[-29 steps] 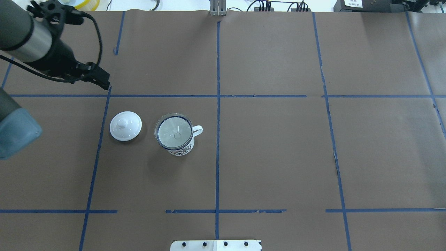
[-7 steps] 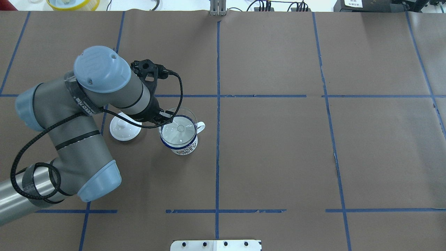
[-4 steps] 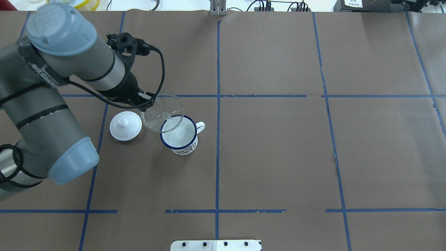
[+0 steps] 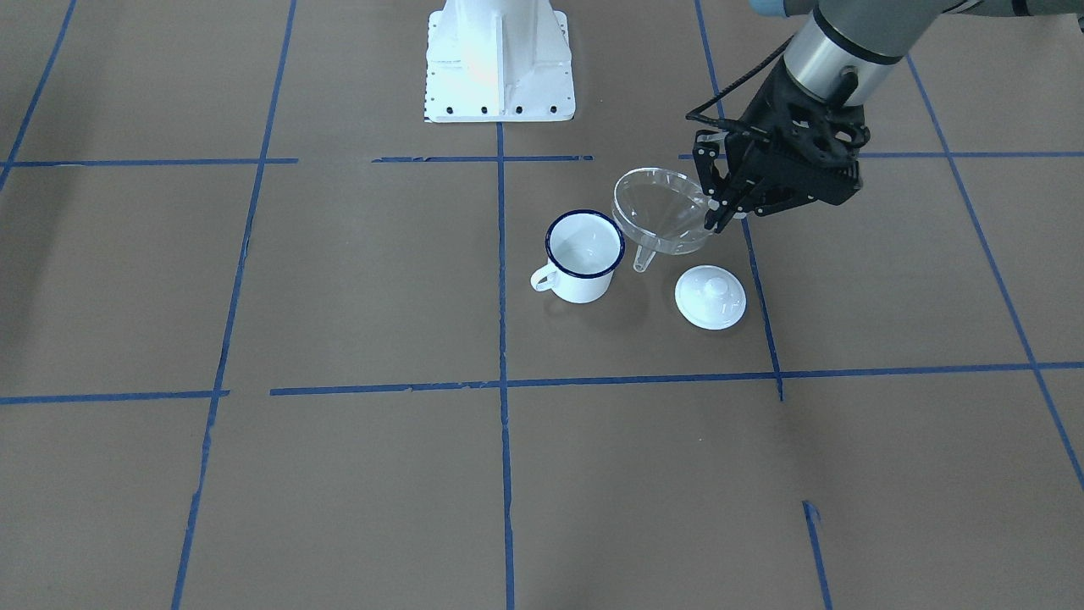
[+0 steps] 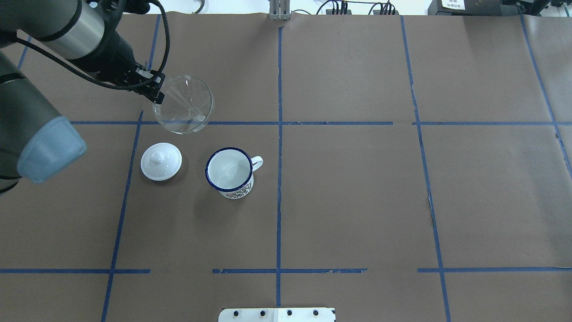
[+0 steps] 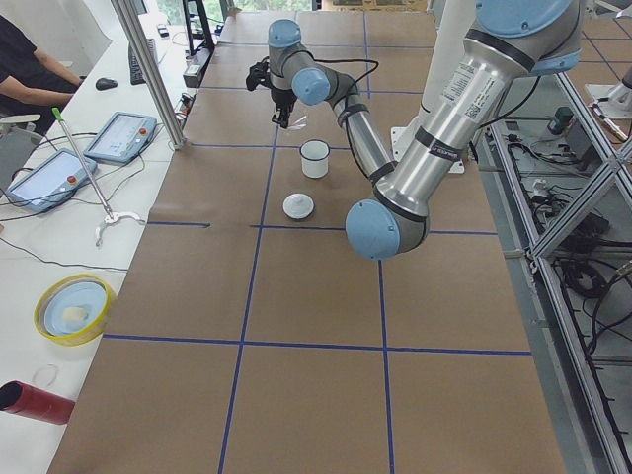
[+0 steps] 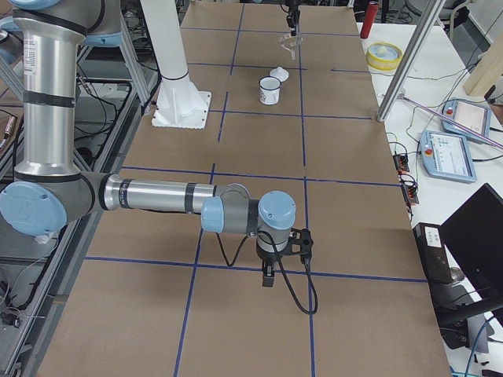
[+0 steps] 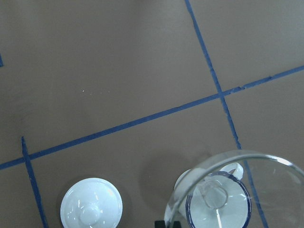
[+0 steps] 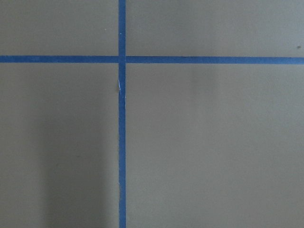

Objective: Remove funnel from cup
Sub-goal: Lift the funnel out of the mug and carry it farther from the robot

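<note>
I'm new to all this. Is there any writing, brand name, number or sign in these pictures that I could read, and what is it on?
No text is sharp enough to quote.
White label on a dark box beyond the table: dark print, too small to read.
Right arm: dark lettering on its silver tube, too blurred to read.
Tablet: screen too small to read.
Cup: a dark pattern low on its side, no readable words.
Funnel and lid: no markings visible.

Clear funnel (image 5: 183, 106) hangs tilted in the air, apart from the upright white blue-rimmed cup (image 5: 229, 172).
</note>
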`<state>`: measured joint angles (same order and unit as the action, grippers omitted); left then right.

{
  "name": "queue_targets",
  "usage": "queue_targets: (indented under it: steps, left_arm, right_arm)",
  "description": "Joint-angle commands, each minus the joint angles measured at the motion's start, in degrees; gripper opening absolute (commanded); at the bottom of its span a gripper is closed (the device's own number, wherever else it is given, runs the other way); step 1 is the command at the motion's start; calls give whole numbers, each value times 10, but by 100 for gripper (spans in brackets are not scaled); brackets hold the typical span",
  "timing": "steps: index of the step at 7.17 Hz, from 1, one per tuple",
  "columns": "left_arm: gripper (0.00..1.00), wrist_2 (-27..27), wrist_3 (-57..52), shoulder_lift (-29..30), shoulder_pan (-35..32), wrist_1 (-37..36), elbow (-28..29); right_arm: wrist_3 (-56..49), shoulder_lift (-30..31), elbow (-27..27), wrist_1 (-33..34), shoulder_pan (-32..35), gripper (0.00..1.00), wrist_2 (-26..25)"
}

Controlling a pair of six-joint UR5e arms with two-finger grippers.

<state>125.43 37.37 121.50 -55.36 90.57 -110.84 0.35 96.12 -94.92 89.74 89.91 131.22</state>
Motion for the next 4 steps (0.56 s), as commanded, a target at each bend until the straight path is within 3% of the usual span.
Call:
queue_targets:
  steps: [1, 2, 4]
  left_arm:
    - [0, -94, 1, -27, -7, 197, 82]
    - [0, -124, 17, -35, -7, 276, 124]
    - [0, -267, 89, -69, 6, 423, 181]
  right_arm:
    - [0, 0, 0, 0, 0, 100, 0]
    - [0, 0, 0, 0, 0, 100, 0]
    - [0, -1, 0, 0, 0, 100, 0]
